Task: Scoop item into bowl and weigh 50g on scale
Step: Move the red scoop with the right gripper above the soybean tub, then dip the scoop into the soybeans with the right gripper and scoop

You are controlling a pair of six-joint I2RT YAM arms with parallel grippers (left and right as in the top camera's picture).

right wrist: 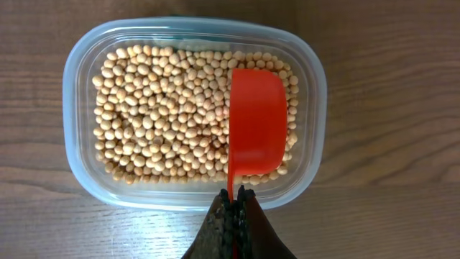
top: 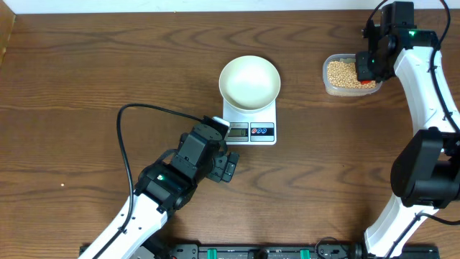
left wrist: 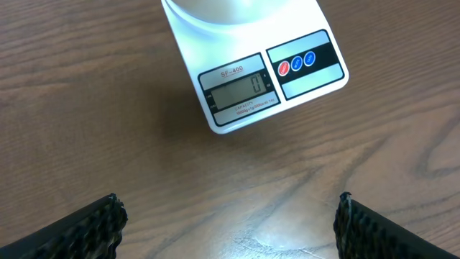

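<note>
At the far right of the table [top: 86, 72], the beans [right wrist: 165, 115] lie in a clear plastic tub [right wrist: 72, 86], covering its floor in a loose pale layer; a red scoop [right wrist: 256, 122] sits over them toward the tub's right side, its cup among or just above the grains, which of the two cannot be told; the right gripper [right wrist: 233, 198] has its fingers pressed together on the scoop's thin handle at the tub's near rim, and from overhead it hangs directly above the tub. Well apart from this, near the table's middle, the white bowl [top: 249, 81] stands on the scale [top: 251, 129], covering its platform; no beans show in it; the grey display [left wrist: 238, 92] reads zero, with red and blue buttons [left wrist: 296, 62] beside it. Just in front of the scale's display edge, the left gripper [left wrist: 230, 216] hovers over bare wood, its fingers [left wrist: 93, 223] spread wide with nothing between them; a black cable [top: 126, 144] loops behind its arm.
</note>
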